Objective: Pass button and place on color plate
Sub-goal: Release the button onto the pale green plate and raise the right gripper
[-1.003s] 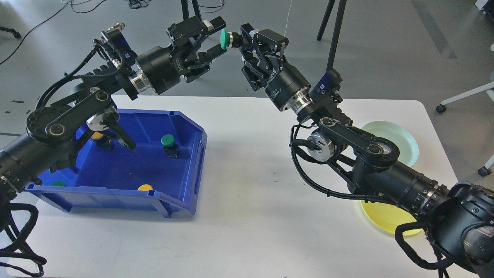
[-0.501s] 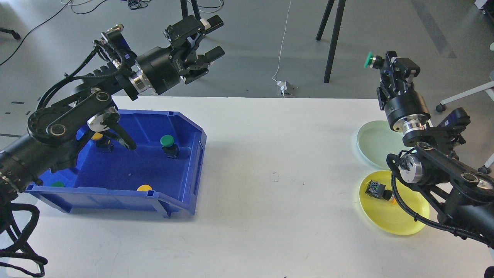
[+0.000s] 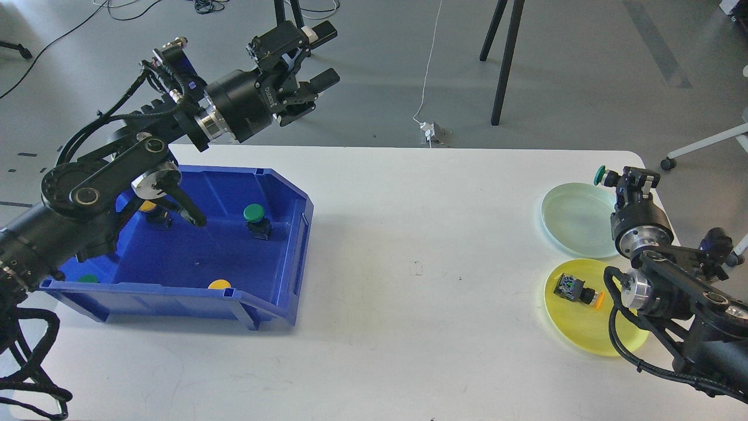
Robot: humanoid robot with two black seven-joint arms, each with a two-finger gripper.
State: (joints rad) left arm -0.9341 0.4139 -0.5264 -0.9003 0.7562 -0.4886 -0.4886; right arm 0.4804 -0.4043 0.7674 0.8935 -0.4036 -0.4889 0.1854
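Observation:
My right gripper [image 3: 620,177] is shut on a green button [image 3: 600,175] and holds it low over the far edge of the pale green plate [image 3: 575,222]. A yellow plate [image 3: 590,327] in front of it holds a yellow button [image 3: 577,290] lying on its side. My left gripper [image 3: 318,55] is open and empty, raised above the far edge of the table, beyond the blue bin [image 3: 193,280]. The bin holds another green button [image 3: 255,218] and several more yellow and green ones.
The blue bin takes up the left of the white table [image 3: 409,292]. The two plates sit at the right edge. Tripod legs [image 3: 502,64] and a cable lie on the floor beyond the table.
My right gripper took the green button from my left gripper, swung right and came down to the pale green plate. My left gripper stayed open and in place.

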